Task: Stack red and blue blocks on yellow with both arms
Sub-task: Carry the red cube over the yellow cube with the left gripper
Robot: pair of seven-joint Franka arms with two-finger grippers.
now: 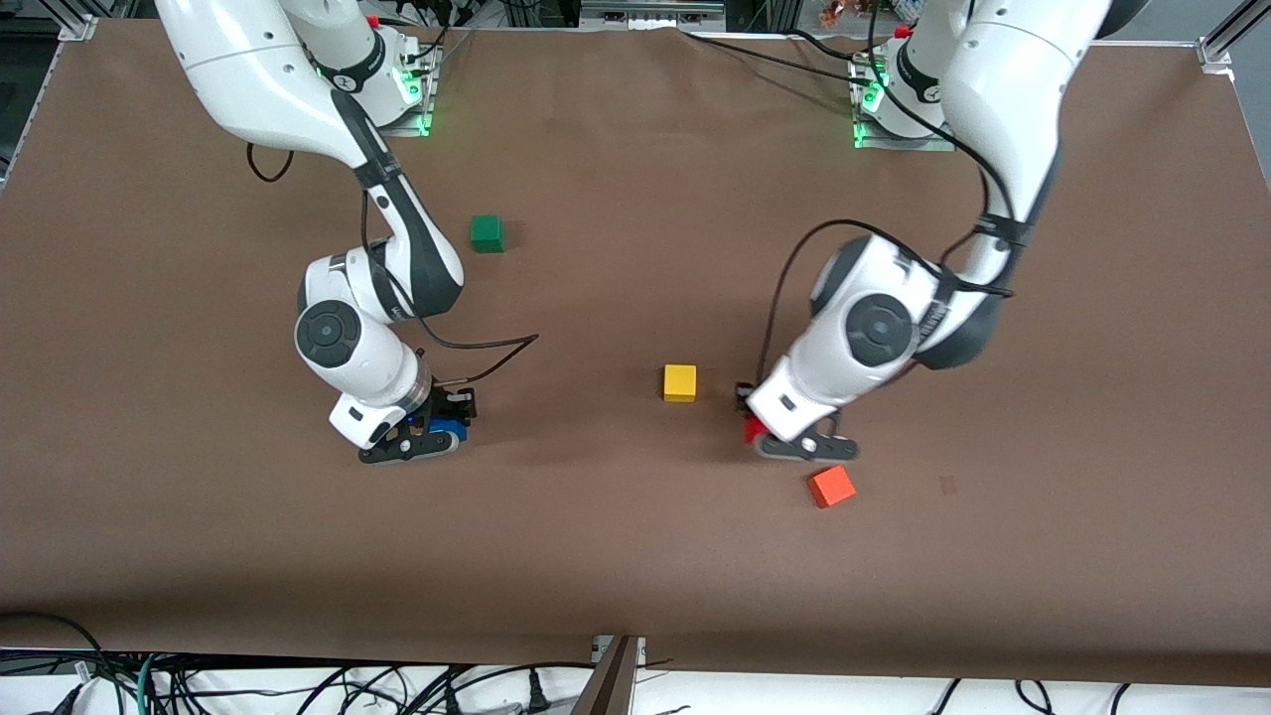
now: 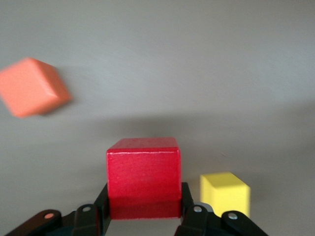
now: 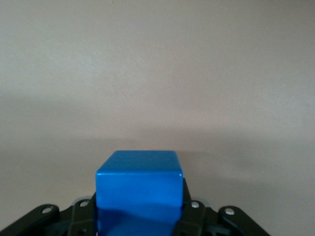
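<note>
My left gripper [image 1: 770, 435] is shut on the red block [image 1: 755, 429], held above the table, beside the yellow cube [image 1: 680, 382] toward the left arm's end. In the left wrist view the red block [image 2: 142, 172] sits between my fingers [image 2: 101, 204], with the yellow cube [image 2: 224, 193] close beside it. My right gripper [image 1: 432, 437] is shut on the blue block [image 1: 450, 434], held above the table toward the right arm's end. In the right wrist view the blue block [image 3: 139, 189] fills the gap between the jaws.
An orange-red cube [image 1: 831, 487] lies just nearer the front camera than my left gripper; it also shows in the left wrist view [image 2: 32, 87]. A green cube [image 1: 487, 233] lies farther back, near the right arm. The table is covered in brown cloth [image 1: 635, 556].
</note>
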